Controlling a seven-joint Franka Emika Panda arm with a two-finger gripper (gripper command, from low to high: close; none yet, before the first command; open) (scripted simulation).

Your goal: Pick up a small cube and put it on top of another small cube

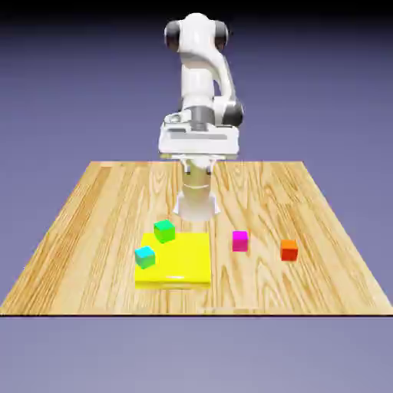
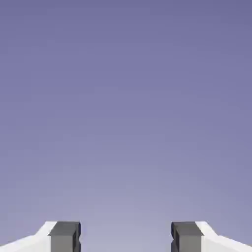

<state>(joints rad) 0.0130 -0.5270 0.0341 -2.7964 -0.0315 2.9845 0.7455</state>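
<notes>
**While claw is wide open and empty: pick not started**

Since the hand view shows only backdrop between the two grey fingertips (image 2: 65, 236), nothing is held and the gripper (image 2: 126, 237) is spread wide, pointed away from the table (image 1: 100, 207).

Landmark: yellow slab (image 1: 183, 265).
- magenta-pink cube (image 1: 240, 240): just off the slab's edge on the exterior view's right, sitting on bare wood, apart from everything.
- orange cube (image 1: 288, 249): further out the same side, beyond the pink one.
- green cube (image 1: 164, 230): at the slab's far corner on the exterior view's left.
- teal cube (image 1: 144, 256): on the slab's left edge, nearer the camera than the green.

Cube vs claw: the arm (image 1: 201, 84) stands behind the slab, hand high above the table. Pink cube is well below it, forward and off to the exterior view's right. Not in the hand camera at all.

Risks, my read:
- No sight of the target from the hand camera, so descent alignment could drift, and a fingertip could clip the cube top and shove it.
- Slab edge is close, so a finger could catch on it.
- Off-centre grip could make the cube twist and the stack placement slide off.
</notes>
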